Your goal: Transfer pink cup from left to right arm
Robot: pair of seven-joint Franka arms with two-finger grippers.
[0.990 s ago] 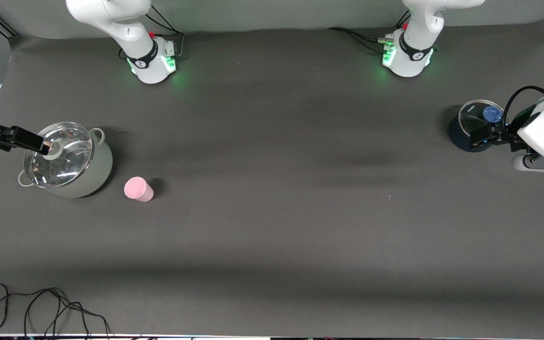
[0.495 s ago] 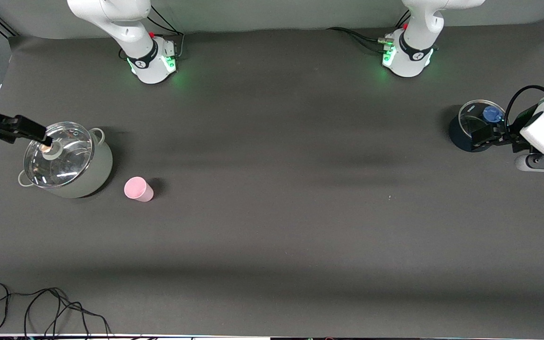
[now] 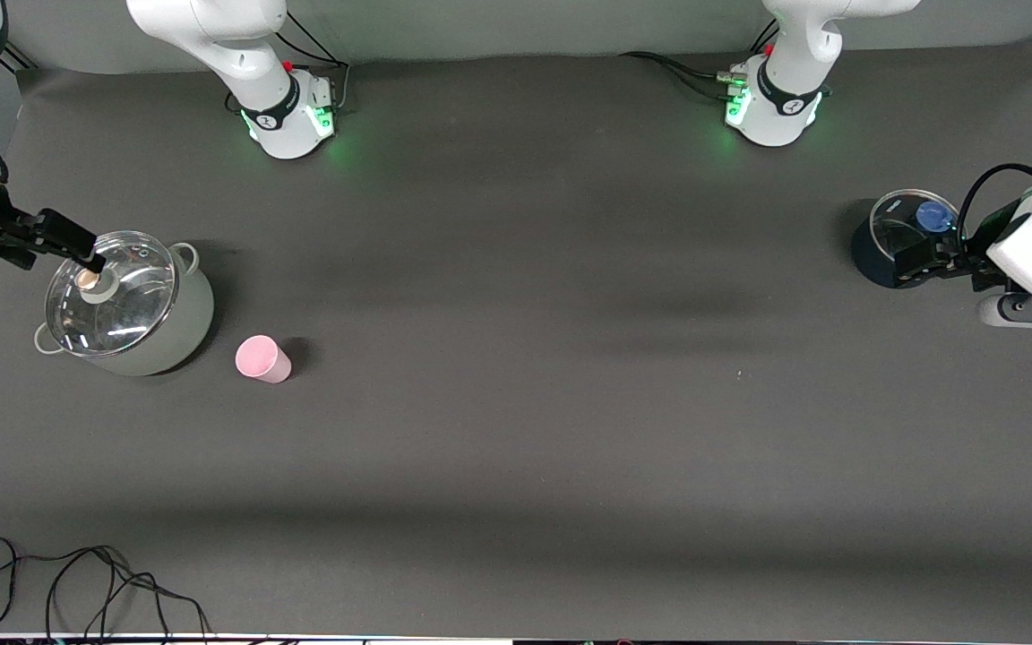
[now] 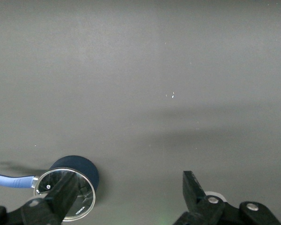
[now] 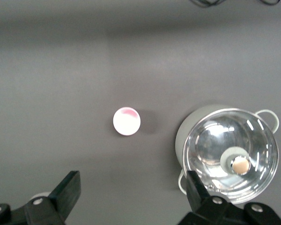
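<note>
Left gripper: fingers spread, grasping nothing; it hangs over the dark blue saucepan with a glass lid at the left arm's end of the table.
Right gripper: fingers spread, grasping nothing; it hangs over the glass lid of the steel pot at the right arm's end.
Pink cup: stands on the table just beside the steel pot, nearer to the front camera, its open end up as the right wrist view suggests; well apart from the left gripper.
Step in hand: neither gripper carries the cup. The scene fits a stage ahead of any pickup, or a cup set down once handed over.
Next move: not settled by these views.
</note>
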